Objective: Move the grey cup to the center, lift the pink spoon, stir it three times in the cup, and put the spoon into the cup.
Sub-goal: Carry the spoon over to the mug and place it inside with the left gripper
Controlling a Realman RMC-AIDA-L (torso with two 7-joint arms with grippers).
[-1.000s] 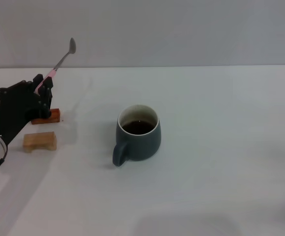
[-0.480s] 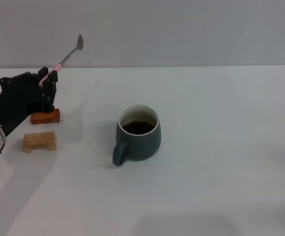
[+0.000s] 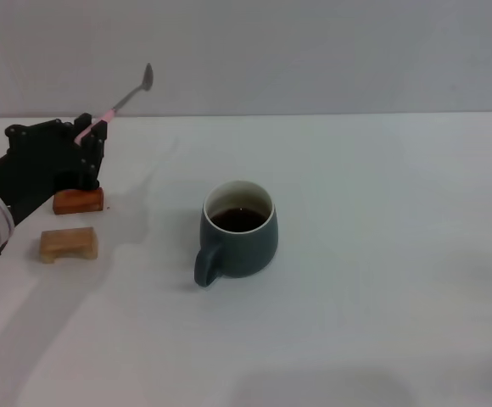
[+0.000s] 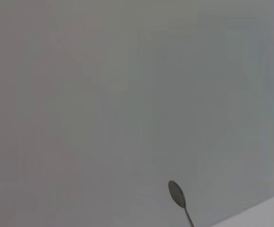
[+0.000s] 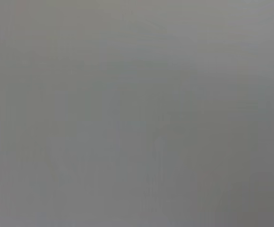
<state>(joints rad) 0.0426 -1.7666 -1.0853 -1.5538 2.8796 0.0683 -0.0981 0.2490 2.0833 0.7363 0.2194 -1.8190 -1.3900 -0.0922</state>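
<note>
The grey cup stands near the middle of the white table, handle toward the front left, dark liquid inside. My left gripper is at the far left, above the reddish-brown block, shut on the pink handle of the pink spoon. The spoon slants up and to the right, its metal bowl in the air, well left of the cup. In the left wrist view only the pink spoon's bowl shows against the wall. My right gripper is out of view.
A reddish-brown block lies under the left gripper and a tan wooden block sits just in front of it. The white table stretches bare to the right of the cup. A grey wall stands behind.
My left gripper has risen a little and moved right with the spoon in it. The spoon's bowl has shifted right and slightly up. The cup has not moved.
</note>
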